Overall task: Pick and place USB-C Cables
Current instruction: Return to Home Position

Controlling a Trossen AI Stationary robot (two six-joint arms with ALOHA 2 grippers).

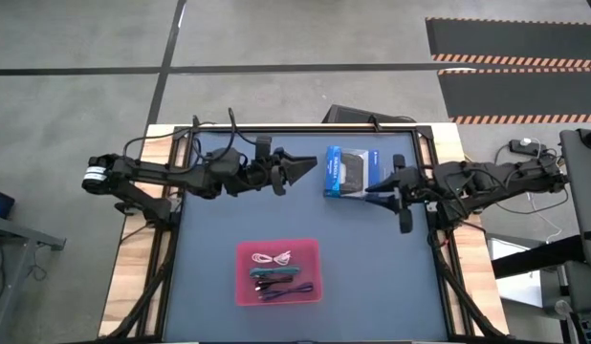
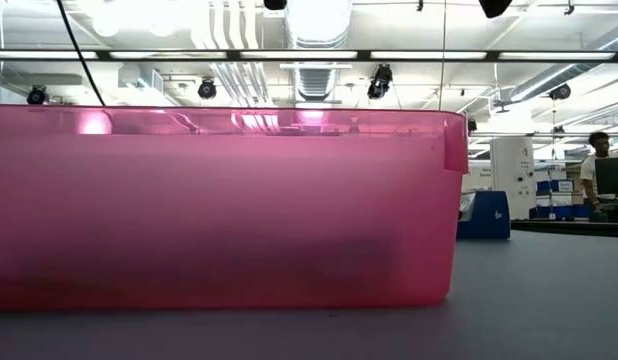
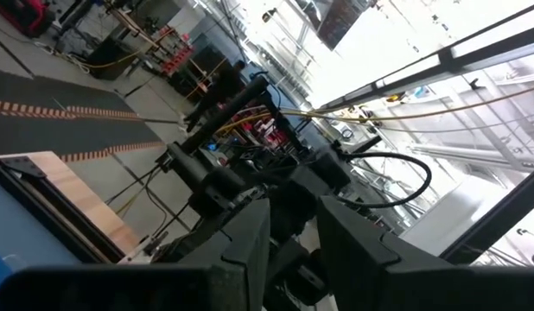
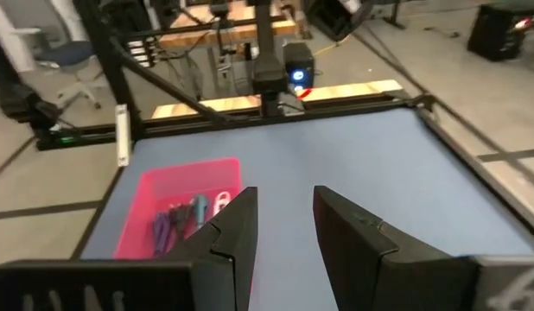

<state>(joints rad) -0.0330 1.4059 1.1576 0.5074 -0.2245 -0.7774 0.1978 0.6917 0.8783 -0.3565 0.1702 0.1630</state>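
Observation:
The USB-C cables lie in the pink tray point(image 1: 245, 250) near the table's near edge: the white cable point(image 1: 272, 257), the teal cable point(image 1: 273, 274) and the purple cable point(image 1: 282, 290) rest on its floor. The black cable I cannot make out. The right wrist view shows the pink tray point(image 4: 176, 177) with the purple cable point(image 4: 161, 230), teal cable point(image 4: 199, 207) and white cable point(image 4: 222, 202). My left gripper point(image 1: 305, 164) hovers open over the table's far half, pointing right. My right gripper point(image 1: 380, 190) hovers open, pointing left, beside the box. Both are empty.
A blue-and-black rectangular box point(image 1: 351, 172) lies on the blue mat between the two grippers, near the far edge. In the low view the pink tray's wall point(image 2: 219, 200) fills most of the picture, with the box point(image 2: 484, 215) behind it. A person point(image 2: 597, 165) sits far off.

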